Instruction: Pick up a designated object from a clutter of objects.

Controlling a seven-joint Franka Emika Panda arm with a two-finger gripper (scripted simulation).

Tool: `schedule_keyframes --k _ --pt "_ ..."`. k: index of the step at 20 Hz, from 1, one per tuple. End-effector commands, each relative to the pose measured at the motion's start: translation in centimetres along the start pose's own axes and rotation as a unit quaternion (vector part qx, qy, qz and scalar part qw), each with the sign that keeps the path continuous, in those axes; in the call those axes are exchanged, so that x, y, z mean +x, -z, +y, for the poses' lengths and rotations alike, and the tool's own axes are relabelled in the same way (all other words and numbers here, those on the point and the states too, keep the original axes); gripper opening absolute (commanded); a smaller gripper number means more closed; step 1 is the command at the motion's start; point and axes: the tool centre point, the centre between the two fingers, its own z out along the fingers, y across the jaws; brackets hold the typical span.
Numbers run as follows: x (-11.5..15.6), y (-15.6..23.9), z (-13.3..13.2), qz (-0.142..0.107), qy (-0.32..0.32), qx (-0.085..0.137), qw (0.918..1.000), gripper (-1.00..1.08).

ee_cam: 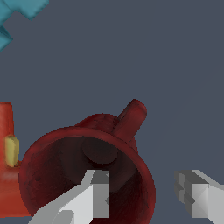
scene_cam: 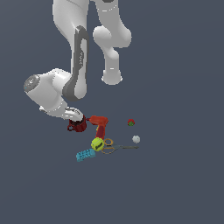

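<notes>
The designated object, a dark red mug (scene_cam: pixel 75 126) with a loop handle, stands at the exterior view's left end of the clutter of objects, beside the red drill (scene_cam: pixel 99 124). In the wrist view the mug (ee_cam: pixel 65 162) fills the frame with its dark inside and its handle showing. My gripper (ee_cam: pixel 143 181) is open and straddles the mug's rim. One finger (ee_cam: pixel 94 197) is inside the mug. The other finger (ee_cam: pixel 199 199) is outside, apart from the wall. In the exterior view the gripper (scene_cam: pixel 78 119) sits right on top of the mug.
Near the drill lie a tennis ball (scene_cam: pixel 97 144), a blue toothed block (scene_cam: pixel 85 155), scissors (scene_cam: pixel 114 147), a white ball (scene_cam: pixel 136 139) and a strawberry (scene_cam: pixel 131 122). The wrist view shows the drill (ee_cam: pixel 6 175) close beside the mug and the blue block (ee_cam: pixel 22 8) farther off.
</notes>
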Motion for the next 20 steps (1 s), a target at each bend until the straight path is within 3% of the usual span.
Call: schedule_keyframes --k 1,3,4,20 --pt "-0.03 -0.67 0.04 0.000 0.000 0.000 1.0000 0.28" --pt "-0.04 -0.82 0.06 0.000 0.000 0.000 1.0000 0.28" --pt "-0.04 -0.82 0.06 0.000 0.000 0.000 1.0000 -1.00" --pt "-0.36 0.07 -0.13 0.001 0.000 0.000 1.0000 -1.00"
